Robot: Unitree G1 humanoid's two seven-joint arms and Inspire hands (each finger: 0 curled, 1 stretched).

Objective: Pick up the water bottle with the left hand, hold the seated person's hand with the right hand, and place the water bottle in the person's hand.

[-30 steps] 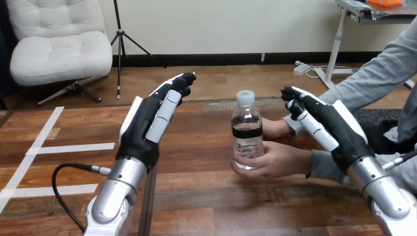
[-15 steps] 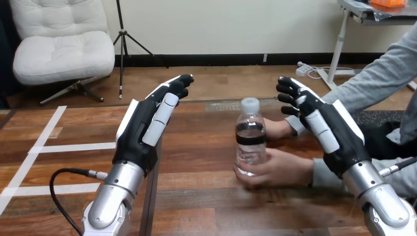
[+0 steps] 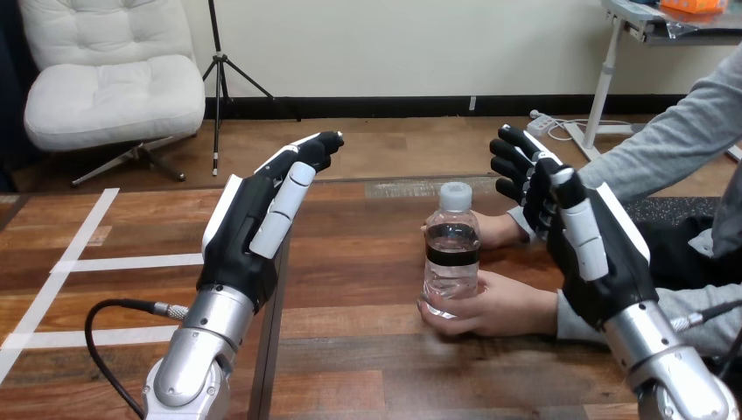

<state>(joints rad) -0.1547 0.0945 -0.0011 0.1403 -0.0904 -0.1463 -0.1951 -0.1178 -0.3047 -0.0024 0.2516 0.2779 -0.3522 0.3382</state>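
The water bottle [image 3: 452, 254] is upright, its base gripped by the person's nearer hand [image 3: 494, 308] low over the table [image 3: 350, 271]. It sits between my hands, touching neither. My left hand [image 3: 254, 227] is well apart and my right hand [image 3: 582, 241] is nearer, both with fingers straight and released.

Nothing can be read: no word, number or brand. The one label is a black band [image 3: 452, 244] round the middle of the water bottle [image 3: 451, 273]. The bottle stands upright toward the right edge of the desk [image 3: 350, 289], with the person's hand [image 3: 494, 306] round its base. Any print on the band is too small to make out. Near the desk's left edge lie white tape strips [image 3: 131, 262], plain lines carrying no legible marks.
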